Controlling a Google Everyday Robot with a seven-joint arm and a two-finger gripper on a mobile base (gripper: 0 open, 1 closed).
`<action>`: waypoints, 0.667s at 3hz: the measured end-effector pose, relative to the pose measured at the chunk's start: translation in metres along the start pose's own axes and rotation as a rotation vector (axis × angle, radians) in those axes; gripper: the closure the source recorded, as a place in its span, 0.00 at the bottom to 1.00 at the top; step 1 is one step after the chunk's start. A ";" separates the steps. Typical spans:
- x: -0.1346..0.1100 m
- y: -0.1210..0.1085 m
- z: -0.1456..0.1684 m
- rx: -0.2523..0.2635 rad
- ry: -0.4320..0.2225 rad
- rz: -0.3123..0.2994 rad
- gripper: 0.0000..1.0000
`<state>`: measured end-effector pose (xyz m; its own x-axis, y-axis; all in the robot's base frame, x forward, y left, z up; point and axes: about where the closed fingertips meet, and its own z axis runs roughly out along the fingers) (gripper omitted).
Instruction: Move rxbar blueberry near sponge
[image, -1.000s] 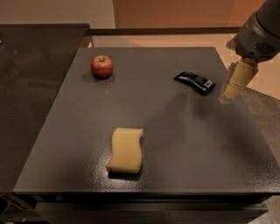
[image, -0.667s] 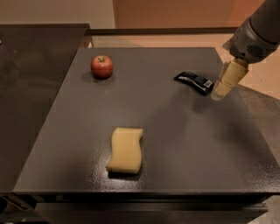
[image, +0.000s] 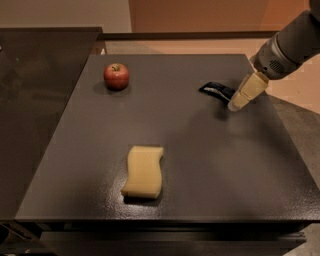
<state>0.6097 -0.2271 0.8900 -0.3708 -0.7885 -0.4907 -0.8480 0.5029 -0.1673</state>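
Where pincer (image: 234, 106) hovers, open-or-closed state unclear, rxbar blueberry (image: 215, 90) lies just beside: flat, dark wrapper.

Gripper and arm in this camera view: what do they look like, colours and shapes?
The gripper, at the far right of the table beside the rxbar blueberry, is pale cream and tapers to a blunt tip. Behind it the arm is a thick grey cylinder with a rounded end and a small patch of dark dots. No cables or stickers show.
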 end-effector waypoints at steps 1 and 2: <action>0.002 -0.010 0.022 -0.008 -0.046 0.051 0.00; 0.004 -0.014 0.040 -0.021 -0.079 0.073 0.00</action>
<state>0.6352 -0.2235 0.8562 -0.4014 -0.7191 -0.5672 -0.8278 0.5499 -0.1114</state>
